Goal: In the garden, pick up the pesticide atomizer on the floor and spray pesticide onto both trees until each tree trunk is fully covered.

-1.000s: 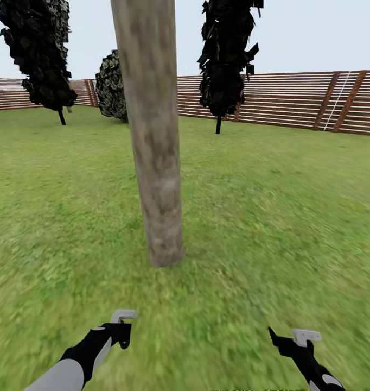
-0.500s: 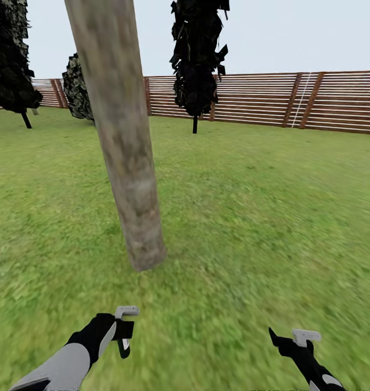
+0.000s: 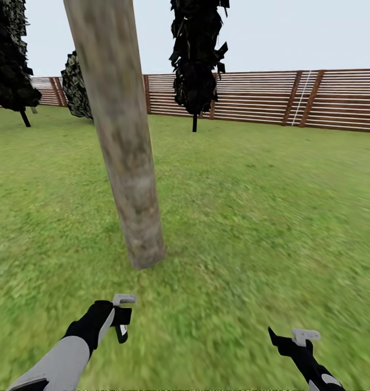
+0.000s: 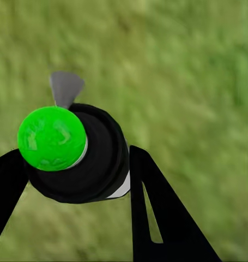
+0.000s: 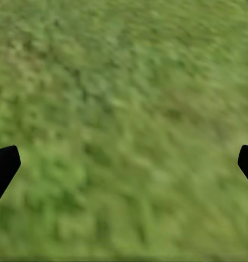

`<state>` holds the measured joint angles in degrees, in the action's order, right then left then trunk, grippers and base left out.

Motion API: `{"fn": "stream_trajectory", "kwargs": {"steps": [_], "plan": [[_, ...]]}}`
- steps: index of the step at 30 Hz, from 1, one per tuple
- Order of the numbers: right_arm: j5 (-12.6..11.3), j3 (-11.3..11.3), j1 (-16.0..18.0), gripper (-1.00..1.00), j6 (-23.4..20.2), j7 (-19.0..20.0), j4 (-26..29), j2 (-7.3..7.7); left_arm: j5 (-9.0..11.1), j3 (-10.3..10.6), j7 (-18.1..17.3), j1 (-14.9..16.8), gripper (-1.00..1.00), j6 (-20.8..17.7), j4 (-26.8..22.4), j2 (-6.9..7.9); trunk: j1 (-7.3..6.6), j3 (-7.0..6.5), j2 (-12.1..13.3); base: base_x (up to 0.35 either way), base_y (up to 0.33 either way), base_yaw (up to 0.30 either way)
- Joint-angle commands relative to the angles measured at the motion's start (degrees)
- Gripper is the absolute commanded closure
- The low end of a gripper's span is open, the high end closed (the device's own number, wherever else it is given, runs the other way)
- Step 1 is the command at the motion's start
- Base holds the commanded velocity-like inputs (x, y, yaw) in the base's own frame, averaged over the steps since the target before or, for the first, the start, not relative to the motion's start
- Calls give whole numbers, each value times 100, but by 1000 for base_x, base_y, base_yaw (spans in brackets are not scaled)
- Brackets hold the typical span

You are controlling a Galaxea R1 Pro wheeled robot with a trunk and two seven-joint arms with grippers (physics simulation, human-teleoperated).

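Standing on the lawn just short of a thick, pale mottled tree trunk, the robot holds the pesticide atomizer clamped in its left hand, the green cap facing the wrist camera over blurred grass. The left hand hangs low before the trunk's base, a little to its left. The right hand, well to the trunk's right, is spread wide and holds nothing. Behind the trunk, dark-leaved trees stand before a brown slatted fence.
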<state>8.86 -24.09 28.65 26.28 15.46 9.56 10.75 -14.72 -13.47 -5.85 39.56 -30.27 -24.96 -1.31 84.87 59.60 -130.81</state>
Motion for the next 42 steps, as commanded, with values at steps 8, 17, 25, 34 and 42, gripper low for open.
{"fn": "stream_trajectory", "kwargs": {"steps": [8,17,25,34,42], "plan": [[-7,-8,0,-100,0,7,48,-6,3,-7,4,2,100,-312,-393,-7,154,196,-281,0,0,0],[-7,11,0,-100,0,23,186,-21,-19,-14,14,27,100,-347,-399,34,351,436,-642,0,0,0],[8,18,0,-100,0,62,177,-21,-11,-30,486,-19,100,-341,-369,32,527,610,-963,0,0,0],[17,18,0,-100,0,63,158,-20,2,-46,567,-20,100,-304,-352,19,683,758,-1245,0,0,0],[19,18,0,-100,0,63,152,-21,17,-53,567,-19,100,-296,-394,25,683,758,-1245,92,0,0]]}}
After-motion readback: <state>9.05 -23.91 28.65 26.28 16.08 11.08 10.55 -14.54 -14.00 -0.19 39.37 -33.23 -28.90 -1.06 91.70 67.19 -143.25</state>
